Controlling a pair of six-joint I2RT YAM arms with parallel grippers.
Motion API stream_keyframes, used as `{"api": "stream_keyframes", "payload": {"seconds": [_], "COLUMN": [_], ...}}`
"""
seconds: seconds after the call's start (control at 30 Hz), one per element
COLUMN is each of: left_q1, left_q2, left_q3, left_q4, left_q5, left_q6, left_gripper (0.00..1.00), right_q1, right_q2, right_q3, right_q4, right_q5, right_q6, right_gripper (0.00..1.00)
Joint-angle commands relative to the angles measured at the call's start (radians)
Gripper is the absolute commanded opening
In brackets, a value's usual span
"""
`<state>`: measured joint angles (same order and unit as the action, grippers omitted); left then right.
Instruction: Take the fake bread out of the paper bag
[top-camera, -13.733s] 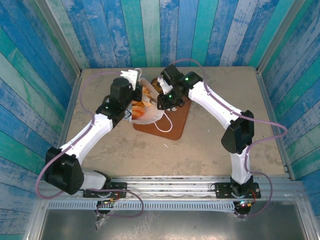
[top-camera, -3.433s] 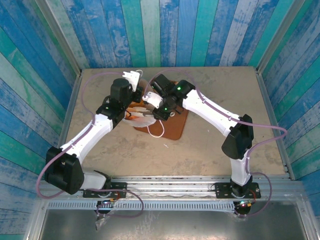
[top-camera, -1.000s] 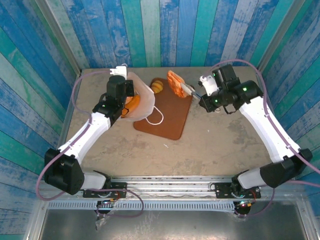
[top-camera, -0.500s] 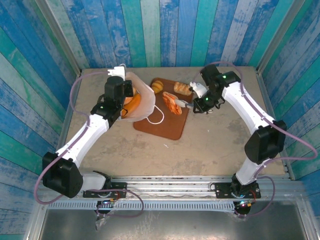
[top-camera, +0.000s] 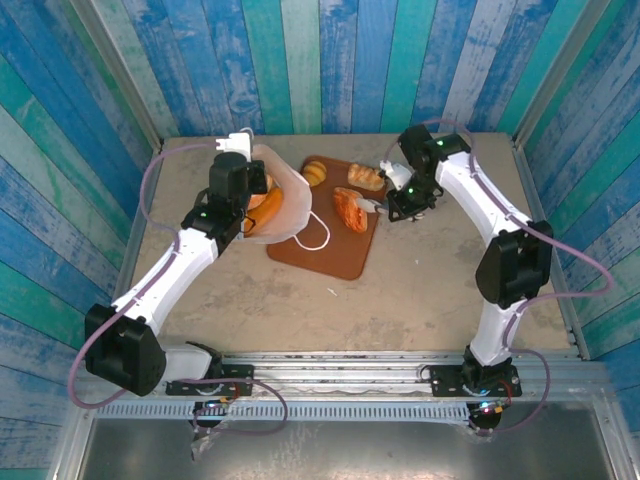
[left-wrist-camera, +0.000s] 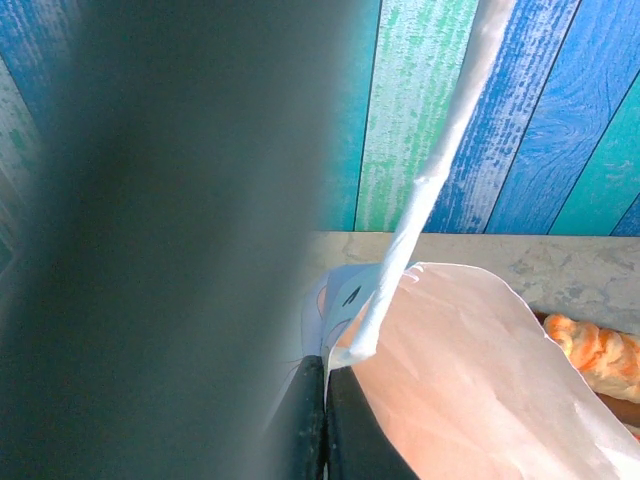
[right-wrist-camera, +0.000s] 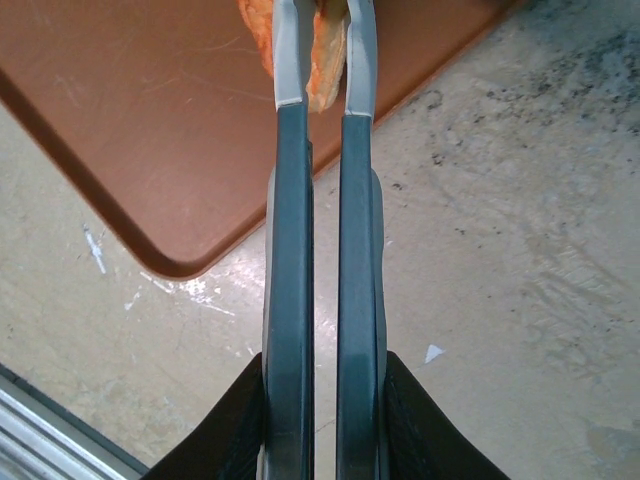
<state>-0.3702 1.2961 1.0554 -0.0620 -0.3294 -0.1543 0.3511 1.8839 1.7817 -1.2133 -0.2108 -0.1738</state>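
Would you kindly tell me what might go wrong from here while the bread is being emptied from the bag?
1. The right gripper pinches the orange pastry by one end over the brown tray; it may twist, slip, or land on the roll nearby.
2. The left gripper holds the paper bag by its thin rim with bread inside; the paper may tear or the mouth may sag shut.
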Motion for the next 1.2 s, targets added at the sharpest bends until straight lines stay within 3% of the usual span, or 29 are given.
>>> {"api": "stream_keyframes", "payload": {"seconds": [0.0, 0.57, 0.7, 0.97, 1.17], "left_q1": [0.005, 0.004, 0.004, 0.004, 0.005], "left_q2": [-0.046, -0.046, -0.046, -0.046, -0.046], "left_q3": [0.019, 0.016, 0.016, 0.014, 0.013], "left_q4": [0.062, 0.066, 0.067, 0.069, 0.067], "left_q5": [0.016, 0.022, 0.023, 0.025, 0.030], "left_q6": [-0.007, -0.005, -0.006, -0.009, -0.009], "left_gripper": [0.01, 0.01, 0.01, 0.01, 0.01], "right_q1": [-0.009, -0.031, -0.031, -0.031, -0.030], "right_q2": [0.034, 0.179, 0.180, 0.134, 0.111], "right_q3": [0.052, 0.218, 0.214, 0.150, 0.130], "right_q4": [-0.017, -0.046, -0.062, -0.052, -0.052], "right_q5": [0.039, 0.061, 0.063, 0.048, 0.110], "right_q6": [0.017, 0.034, 0.039, 0.037, 0.070], "right_gripper": [0.17, 0.28, 0.36, 0.36, 0.38]}}
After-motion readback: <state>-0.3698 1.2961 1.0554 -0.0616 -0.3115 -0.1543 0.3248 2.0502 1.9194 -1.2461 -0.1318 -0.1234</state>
